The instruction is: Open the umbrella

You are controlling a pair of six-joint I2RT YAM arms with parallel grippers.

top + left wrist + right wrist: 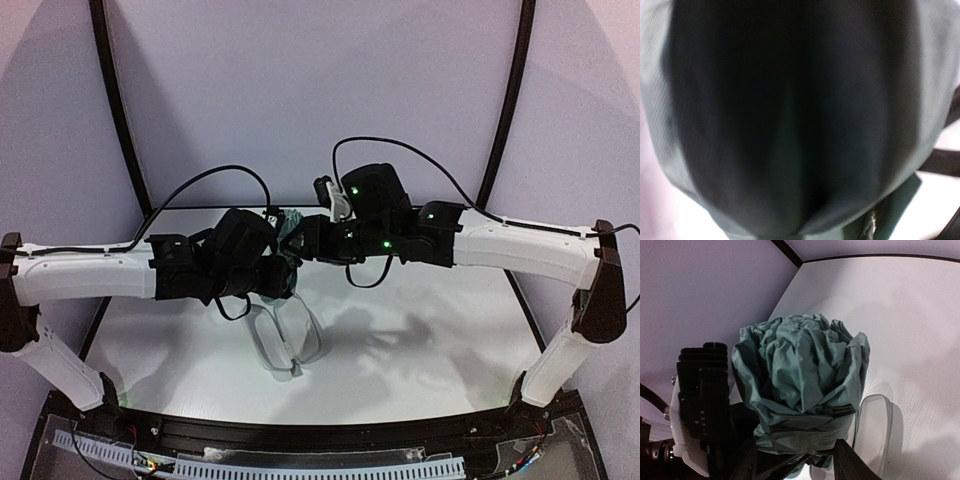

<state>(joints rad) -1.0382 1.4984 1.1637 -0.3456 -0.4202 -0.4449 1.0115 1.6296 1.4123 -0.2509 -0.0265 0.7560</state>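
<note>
The left tool [275, 252] is buried against the umbrella [800, 375]. Dark fabric fills its wrist view, so I cannot tell how wide it stands or whether it grips. The umbrella, folded and crumpled, hangs between both arms above the worktop [420, 330], where the open hard case [285, 335] lies nearby. The right tool [799, 462] stands roughly half spread, its fingers [850, 462] bracketing the bundle's base; whether they bite I cannot tell. It would be best to seize something rigid under the cloth, then draw the ends apart along the shaft.
</note>
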